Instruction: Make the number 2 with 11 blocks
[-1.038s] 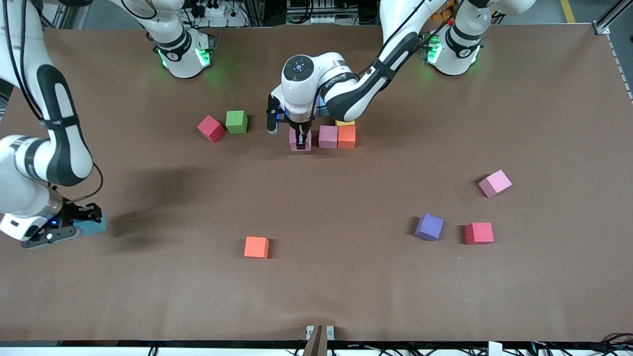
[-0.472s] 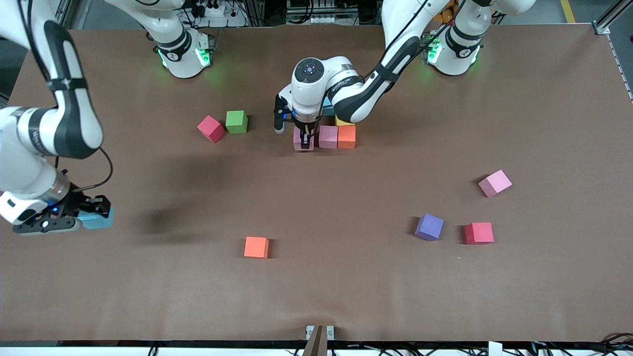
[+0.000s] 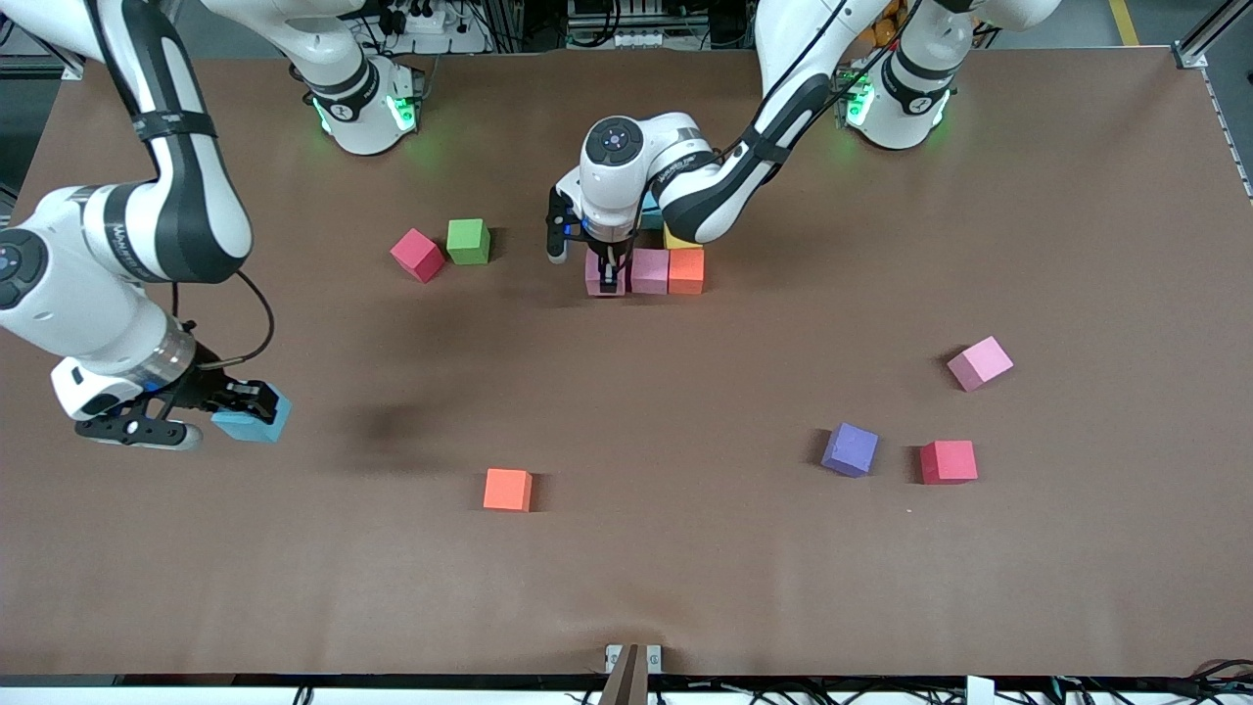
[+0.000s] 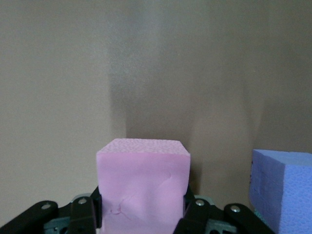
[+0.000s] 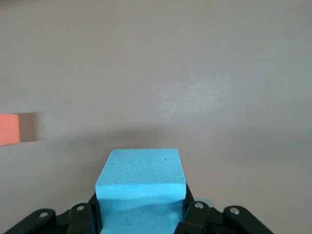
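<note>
My left gripper [image 3: 607, 277] [image 4: 142, 214] is shut on a pink block [image 3: 596, 273] [image 4: 142, 185], holding it at the end of a short row beside another pink block [image 3: 649, 270] and an orange block [image 3: 686, 270]. A yellow block [image 3: 675, 239] and a blue one [image 3: 647, 210] peek out from under the left arm. A blue-purple block [image 4: 282, 190] shows beside the held one in the left wrist view. My right gripper [image 3: 235, 404] [image 5: 141, 214] is shut on a light blue block [image 3: 255, 419] [image 5: 141, 180], above bare table toward the right arm's end.
Loose blocks lie about: a dark red one [image 3: 418, 255] beside a green cube [image 3: 468, 241], an orange one [image 3: 507, 490] [image 5: 9, 129] nearer the front camera, and purple [image 3: 850, 449], red [image 3: 948, 461] and pink [image 3: 980, 362] toward the left arm's end.
My right arm has carried the light blue block from the table's end toward the middle. My left gripper has shifted the pink block closer to the row.
</note>
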